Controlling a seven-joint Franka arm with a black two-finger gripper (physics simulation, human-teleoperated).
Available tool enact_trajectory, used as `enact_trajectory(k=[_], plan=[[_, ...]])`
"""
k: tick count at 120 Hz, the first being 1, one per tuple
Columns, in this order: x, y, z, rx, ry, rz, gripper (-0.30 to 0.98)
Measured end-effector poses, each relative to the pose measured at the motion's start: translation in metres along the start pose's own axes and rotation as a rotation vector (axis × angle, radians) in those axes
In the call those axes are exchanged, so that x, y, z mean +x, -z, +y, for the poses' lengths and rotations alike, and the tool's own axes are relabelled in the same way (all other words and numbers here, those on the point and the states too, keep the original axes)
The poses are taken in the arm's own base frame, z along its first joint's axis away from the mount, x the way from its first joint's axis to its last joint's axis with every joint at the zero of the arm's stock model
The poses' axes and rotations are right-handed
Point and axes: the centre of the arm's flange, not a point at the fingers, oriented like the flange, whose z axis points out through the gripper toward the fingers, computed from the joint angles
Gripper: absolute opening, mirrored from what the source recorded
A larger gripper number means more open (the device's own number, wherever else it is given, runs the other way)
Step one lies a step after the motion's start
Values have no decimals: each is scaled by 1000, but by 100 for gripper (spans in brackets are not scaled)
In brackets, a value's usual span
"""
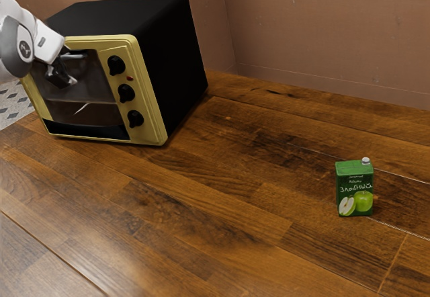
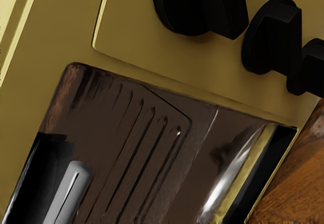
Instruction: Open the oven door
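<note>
In the exterior view my gripper is at the front of the oven, by the upper part of its glass door. A grey handle runs along the door's top, close to the hand. The wrist view has the dark brown glass door with a rounded grey bar, apparently part of the handle, beside a black area. How far the door stands open, if at all, I cannot tell. Whether my gripper touches the handle is also unclear.
Three black knobs line the gold front panel beside the door. A green juice carton stands on the wooden table, well away from the oven. Brown walls rise behind.
</note>
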Motion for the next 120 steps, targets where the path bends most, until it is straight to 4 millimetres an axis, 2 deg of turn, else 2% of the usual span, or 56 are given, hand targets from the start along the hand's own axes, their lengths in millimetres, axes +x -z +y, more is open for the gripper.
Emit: enact_trajectory(k=[29,40,47,62,120], plan=[[9,-16,-7,30,-119,-24,69],[-7,-21,-11,31,-123,-22,69],[-11,-22,-13,31,-130,-14,69],[-1,-32,-12,29,-170,-6,69],[6,-45,-1,-19,-236,17,71]])
